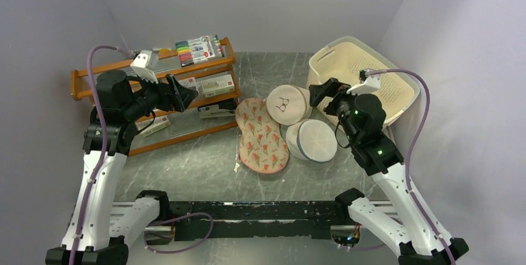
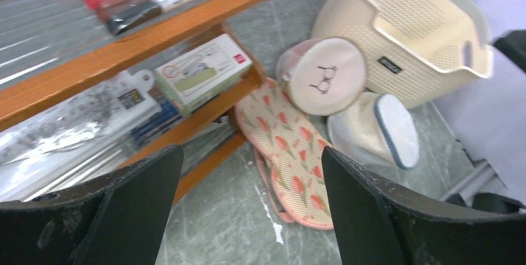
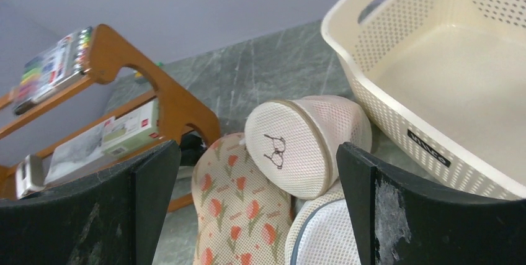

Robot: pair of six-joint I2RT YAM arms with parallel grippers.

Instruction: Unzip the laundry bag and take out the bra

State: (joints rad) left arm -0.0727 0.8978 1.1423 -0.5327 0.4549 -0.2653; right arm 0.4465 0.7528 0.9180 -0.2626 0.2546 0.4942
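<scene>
Left end effector (image 1: 186, 96) and right end effector (image 1: 317, 93) hang spread either side of the closed floral laundry bag (image 1: 262, 136); best to pin the fabric, then pinch the zip pull.

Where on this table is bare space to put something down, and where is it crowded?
Free: the strip of table in front of the floral laundry bag, toward the near edge; also the back patch between wooden shelf and basket. Crowded: the drawn-on round bag and blue-rimmed bag, packed between laundry bag and basket.
</scene>
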